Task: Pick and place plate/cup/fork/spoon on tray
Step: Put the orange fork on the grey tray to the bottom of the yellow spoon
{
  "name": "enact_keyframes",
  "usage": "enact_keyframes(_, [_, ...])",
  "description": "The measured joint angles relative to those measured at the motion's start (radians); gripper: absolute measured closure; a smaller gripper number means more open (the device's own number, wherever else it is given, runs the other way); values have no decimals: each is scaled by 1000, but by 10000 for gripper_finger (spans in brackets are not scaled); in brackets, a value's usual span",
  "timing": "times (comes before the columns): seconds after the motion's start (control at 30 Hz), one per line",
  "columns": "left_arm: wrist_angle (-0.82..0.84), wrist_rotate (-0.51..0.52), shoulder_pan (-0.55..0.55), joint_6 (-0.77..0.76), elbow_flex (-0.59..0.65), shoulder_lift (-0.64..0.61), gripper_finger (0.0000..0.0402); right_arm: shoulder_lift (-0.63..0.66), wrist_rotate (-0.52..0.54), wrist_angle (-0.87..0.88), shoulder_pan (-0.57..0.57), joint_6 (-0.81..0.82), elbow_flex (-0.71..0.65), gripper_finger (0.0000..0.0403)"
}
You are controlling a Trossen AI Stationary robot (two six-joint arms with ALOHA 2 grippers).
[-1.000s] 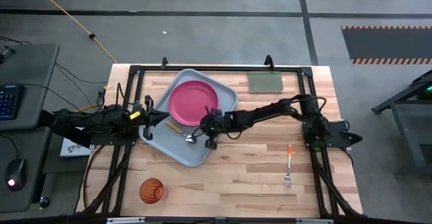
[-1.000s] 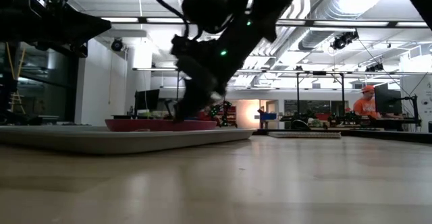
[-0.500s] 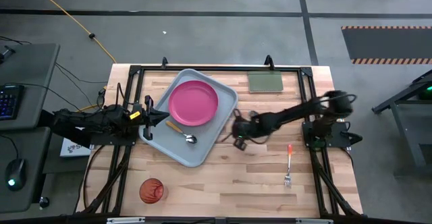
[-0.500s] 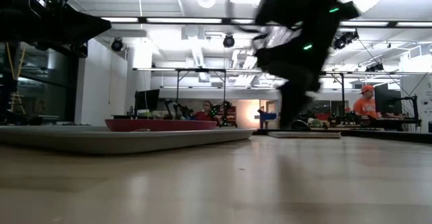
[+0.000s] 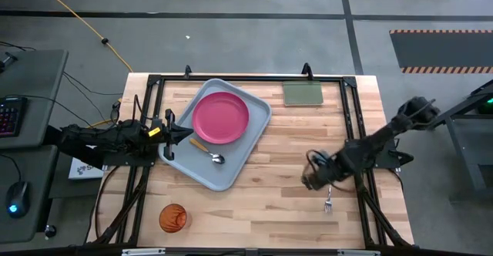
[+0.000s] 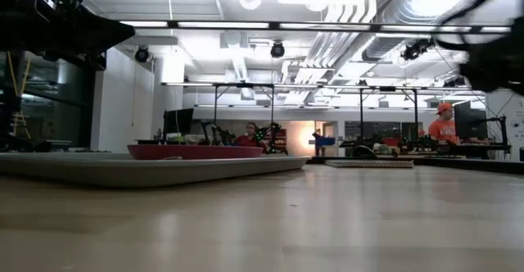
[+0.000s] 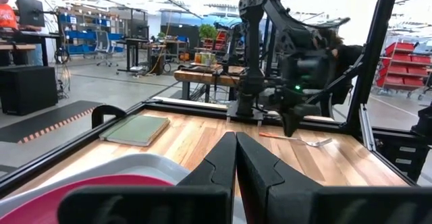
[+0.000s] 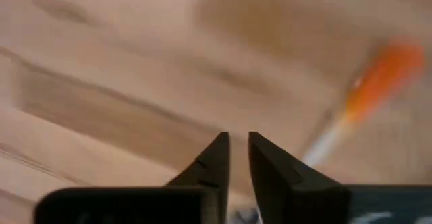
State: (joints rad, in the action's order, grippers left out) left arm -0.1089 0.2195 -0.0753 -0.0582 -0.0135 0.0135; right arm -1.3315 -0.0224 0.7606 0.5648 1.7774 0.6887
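Note:
The grey-blue tray (image 5: 248, 136) lies aslant at the table's far left. On it are the pink plate (image 5: 221, 117) and the spoon (image 5: 209, 156), which lies flat on the tray floor near the plate. The orange cup (image 5: 173, 217) stands on the table near the near-left corner. The fork (image 5: 328, 203) lies on the table at the right. My right gripper (image 5: 308, 180) hovers just left of the fork, its fingers a narrow gap apart (image 8: 237, 150) and empty; the fork's orange handle (image 8: 385, 72) shows beside them. My left gripper (image 7: 236, 156) is shut at the tray's left rim (image 7: 135, 166).
A flat green pad (image 5: 303, 92) lies at the table's far right, but at the left in the left wrist view (image 7: 138, 128). A black frame runs along the table's edges. People sit at desks in the room beyond. Bare wood lies between the tray and the fork.
My right gripper has left the tray, where it stood over the spoon, and swung fast toward the table's right and near edge, ending beside the fork. The spoon stays lying on the tray.

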Motion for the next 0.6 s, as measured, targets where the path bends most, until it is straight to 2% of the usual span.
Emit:
enact_keyframes(0.2, [8, 0, 0, 1, 0, 0, 398, -2, -37, 8, 179, 322, -17, 280])
enact_keyframes(0.33, [9, 0, 0, 1, 0, 0, 398, -17, -13, 40, 241, 465, -17, 255])
enact_keyframes(0.6, [9, 0, 0, 0, 0, 0, 398, -129, -9, -60, 235, 467, -17, 257])
